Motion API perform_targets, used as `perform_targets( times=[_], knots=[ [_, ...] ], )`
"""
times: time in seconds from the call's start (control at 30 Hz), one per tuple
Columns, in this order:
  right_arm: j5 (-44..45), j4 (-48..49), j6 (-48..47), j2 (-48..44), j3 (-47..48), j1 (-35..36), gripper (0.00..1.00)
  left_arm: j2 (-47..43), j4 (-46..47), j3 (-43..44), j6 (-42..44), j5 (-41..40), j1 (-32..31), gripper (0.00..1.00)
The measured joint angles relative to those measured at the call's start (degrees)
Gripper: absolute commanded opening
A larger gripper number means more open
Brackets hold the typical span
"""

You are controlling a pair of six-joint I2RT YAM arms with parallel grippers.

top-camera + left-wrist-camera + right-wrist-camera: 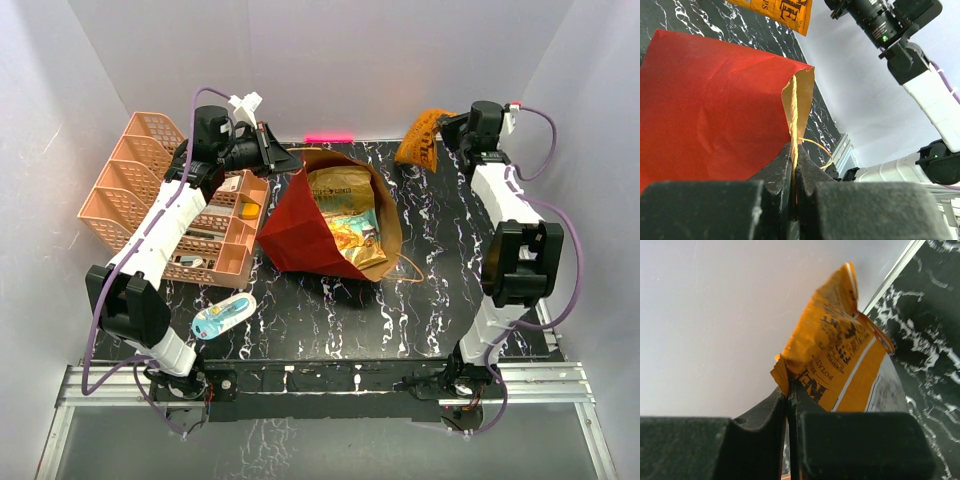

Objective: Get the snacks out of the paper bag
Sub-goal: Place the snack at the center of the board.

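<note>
The red paper bag (300,232) lies on its side mid-table, its brown mouth open toward the right. Inside I see a gold-brown packet (340,190) and a teal pack (362,222) with an orange-gold picture (352,243). My left gripper (284,160) is shut on the bag's upper rim; in the left wrist view (795,150) a twine handle (799,100) stands pinched between the jaws. My right gripper (447,135) is shut on the orange chip bag (420,139) at the far right, held above the table. In the right wrist view (788,389) it pinches the bag's corner (835,360).
A pink basket organizer (170,200) stands at the left, beside my left arm. A blue-white blister pack (222,317) lies at the front left. A twine handle (405,268) trails right of the bag. White walls close the table's back and sides.
</note>
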Motion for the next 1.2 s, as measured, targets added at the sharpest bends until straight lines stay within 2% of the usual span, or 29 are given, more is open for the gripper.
perform_targets(
  times=[0.1,0.3,0.53,0.8,0.87,0.93,1.03,1.2],
  knots=[
    [-1.29,5.55,3.98,-3.50,-7.34,-0.33,0.07,0.07,0.07,0.00,-0.39,0.39,0.00,0.00],
    [-3.50,12.70,8.83,-17.66,-37.16,-7.61,0.07,0.09,1.05,-0.02,-1.53,1.42,0.00,0.00],
    [-3.89,13.07,7.13,-23.56,-58.47,-15.04,0.08,0.09,2.45,-0.92,-2.80,2.14,0.00,0.00],
    [-4.26,12.41,1.44,-33.31,-64.67,-16.98,0.27,-1.27,4.52,-4.98,-2.97,2.86,0.00,0.00],
    [-4.11,11.43,-0.81,-35.15,-64.98,-17.92,0.37,-2.10,4.70,-6.16,-2.49,2.95,-0.04,0.00],
    [-3.72,9.84,-3.56,-36.87,-65.00,-18.95,0.42,-3.02,4.44,-7.13,-1.44,2.86,-0.11,0.00],
    [-3.34,6.10,-7.82,-38.03,-64.46,-20.72,0.47,-4.39,3.52,-7.96,0.39,2.56,-0.39,0.00],
    [-4.68,-3.85,-17.38,-40.22,-61.42,-23.10,0.61,-5.73,1.92,-7.91,2.84,2.12,-0.79,0.00]
  ],
)
